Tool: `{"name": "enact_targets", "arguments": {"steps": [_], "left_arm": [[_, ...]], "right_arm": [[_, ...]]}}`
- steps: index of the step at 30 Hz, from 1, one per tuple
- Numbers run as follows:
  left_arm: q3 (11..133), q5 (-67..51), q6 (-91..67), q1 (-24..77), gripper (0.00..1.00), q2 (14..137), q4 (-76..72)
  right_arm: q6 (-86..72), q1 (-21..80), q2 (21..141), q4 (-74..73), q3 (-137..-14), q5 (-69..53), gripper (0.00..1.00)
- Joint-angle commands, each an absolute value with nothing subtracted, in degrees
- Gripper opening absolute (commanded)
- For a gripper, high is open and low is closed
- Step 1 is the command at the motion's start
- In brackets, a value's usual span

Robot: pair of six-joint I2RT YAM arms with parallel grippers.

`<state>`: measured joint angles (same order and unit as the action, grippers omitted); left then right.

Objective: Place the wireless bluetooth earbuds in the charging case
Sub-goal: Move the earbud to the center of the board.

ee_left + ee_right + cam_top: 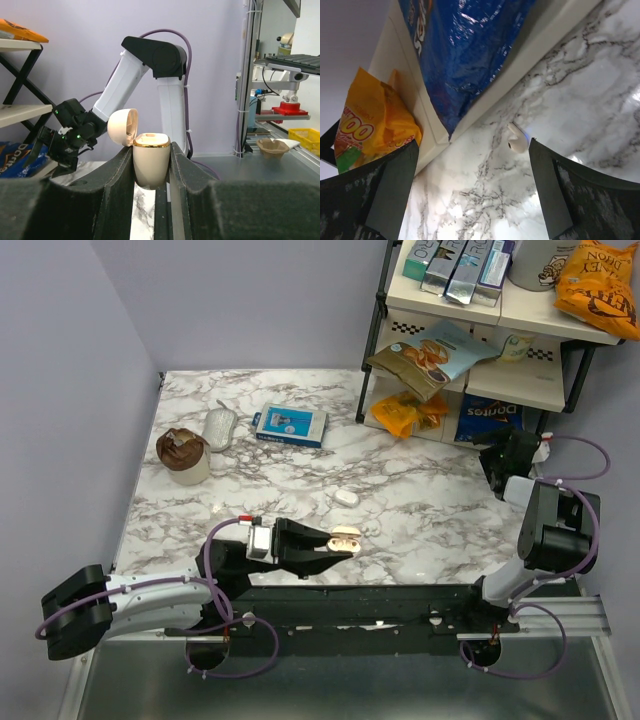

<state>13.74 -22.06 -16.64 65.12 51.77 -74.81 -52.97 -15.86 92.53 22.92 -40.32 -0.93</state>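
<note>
Top external: high behind arm bases, looking down over white-grey marbled tabletop (420, 510). Left wrist: low, level, very near cream egg-shaped plastic case (151, 160), facing white-and-black right arm (165, 75) at frame centre; top view shares both. Right wrist: close, angled down at same tabletop; crinkled blue foil snack bag (465, 55) upper centre, shared with top view.
</note>
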Motion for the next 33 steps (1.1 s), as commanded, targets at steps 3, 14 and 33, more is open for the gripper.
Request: {"name": "enact_targets", "arguments": {"steps": [3, 14, 33], "left_arm": [[15.29, -21.18, -13.19, 65.48, 0.00, 52.03, -76.64], [16.35, -21.88, -12.83, 65.48, 0.00, 53.61, -76.90], [16.17, -22.59, -14.41, 65.48, 0.00, 53.53, -77.52]], "right_arm": [[-53.09, -16.17, 96.33, 20.57, -45.52, -3.69, 1.00], [-53.09, -16.08, 99.93, 17.31, -46.15, -7.64, 1.00], [-46.59, -11.61, 102.57, 12.84, -49.65, -10.55, 1.00]]}}
